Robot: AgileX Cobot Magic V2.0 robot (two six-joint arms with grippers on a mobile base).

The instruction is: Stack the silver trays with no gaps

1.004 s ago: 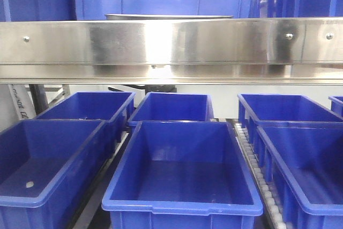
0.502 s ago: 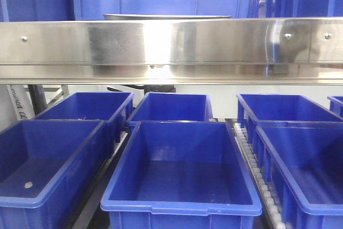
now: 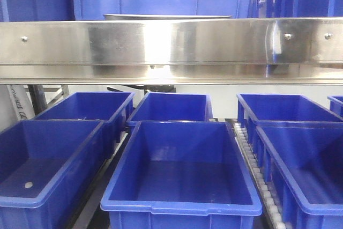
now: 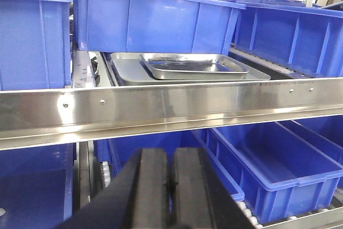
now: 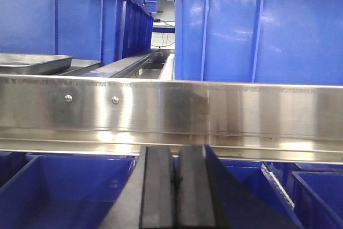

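Two silver trays lie on the upper shelf behind the steel beam. In the left wrist view a smaller tray [image 4: 195, 65] rests on top of a wider tray [image 4: 124, 71], shifted to its right side. From the front only a thin tray rim [image 3: 166, 16] shows above the beam. The right wrist view catches a tray edge [image 5: 32, 61] at far left. My left gripper [image 4: 171, 153] is shut and empty, below and in front of the beam. My right gripper [image 5: 176, 149] is also shut and empty, low before the beam.
A long mirror-like steel shelf beam [image 3: 214, 46] with screws crosses every view at tray height. Deep blue bins [image 3: 179, 170] fill the lower level, with roller tracks [image 3: 257, 170] between them. Tall blue bins [image 4: 155, 20] stand behind and beside the trays on the upper shelf.
The front view has shifted slightly, so the beam screws and bins sit a little further left than a second ago. The tray rim has not moved.
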